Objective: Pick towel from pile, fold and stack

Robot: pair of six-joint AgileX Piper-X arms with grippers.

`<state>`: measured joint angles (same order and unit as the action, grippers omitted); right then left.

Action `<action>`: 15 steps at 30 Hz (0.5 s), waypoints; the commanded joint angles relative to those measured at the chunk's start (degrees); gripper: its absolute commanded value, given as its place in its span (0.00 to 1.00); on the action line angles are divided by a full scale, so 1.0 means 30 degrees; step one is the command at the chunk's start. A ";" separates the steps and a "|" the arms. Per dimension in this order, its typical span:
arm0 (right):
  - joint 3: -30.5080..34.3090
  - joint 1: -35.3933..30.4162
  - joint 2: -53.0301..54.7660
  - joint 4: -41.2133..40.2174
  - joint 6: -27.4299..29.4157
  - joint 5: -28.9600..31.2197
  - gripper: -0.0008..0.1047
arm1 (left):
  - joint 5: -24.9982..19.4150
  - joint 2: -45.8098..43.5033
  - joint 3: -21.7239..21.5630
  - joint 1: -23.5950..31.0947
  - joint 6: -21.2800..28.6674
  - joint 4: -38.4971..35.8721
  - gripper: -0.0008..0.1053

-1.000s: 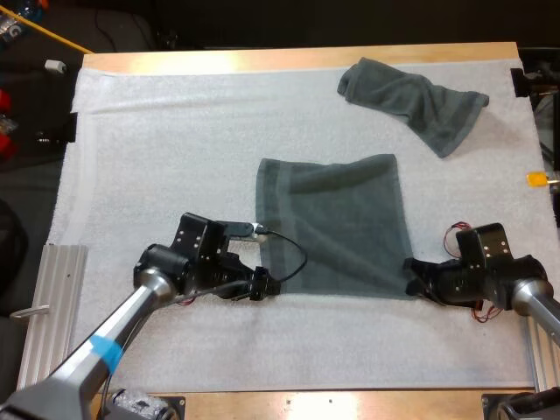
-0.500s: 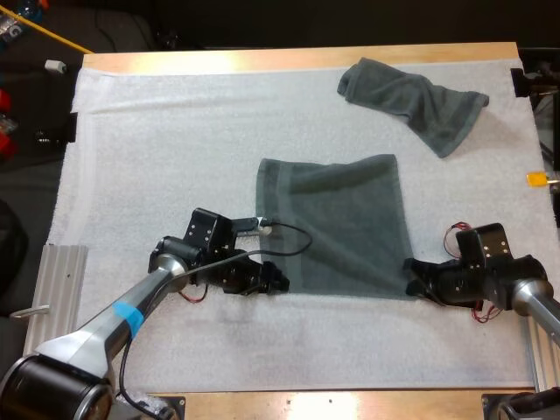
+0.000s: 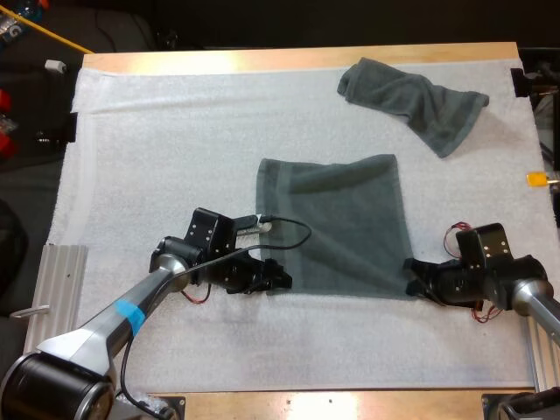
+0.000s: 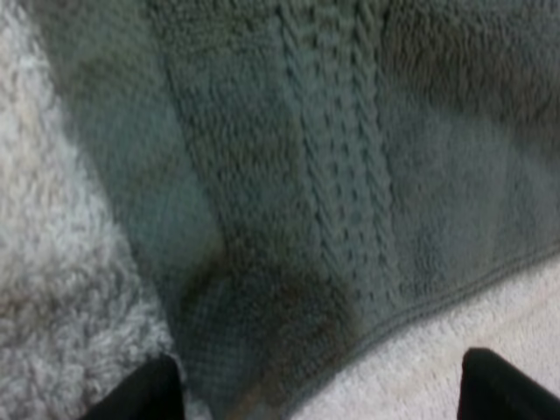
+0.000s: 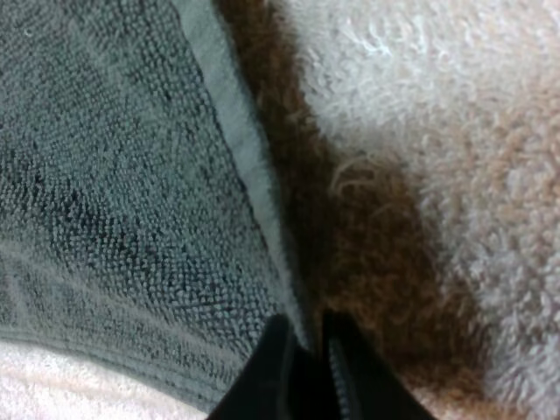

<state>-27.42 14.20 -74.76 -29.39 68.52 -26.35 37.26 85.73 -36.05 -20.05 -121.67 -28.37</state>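
My left pincer (image 3: 282,282) sits at the near left corner of the flat towel (image 3: 341,223). Its fingers (image 4: 149,389) are spread wide over the hem and grip nothing. My right pincer (image 3: 409,278) is pinched tight on the same towel's near right corner. The towel lies spread out in the middle of the white mat (image 3: 157,157). A crumpled towel (image 3: 411,101) rests toward the far right of the desk (image 3: 262,59).
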 commanded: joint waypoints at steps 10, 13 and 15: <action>-0.0008 0.0028 0.0157 -0.0538 0.0239 0.0056 0.01 | -0.0722 0.0142 0.0058 -0.1604 -0.1813 0.0967 0.62; -0.0008 0.0028 0.0157 -0.0760 0.0239 0.0056 0.01 | -0.0722 0.0142 0.0058 -0.1570 -0.1812 0.0967 0.61; -0.0008 0.0028 0.0157 -0.0813 0.0239 0.0056 0.01 | -0.0802 0.0142 0.0058 -0.1571 -0.1812 0.0967 0.56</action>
<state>-27.42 14.20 -74.76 -30.95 68.52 -26.35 35.42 85.73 -36.05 -24.58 -126.50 -26.10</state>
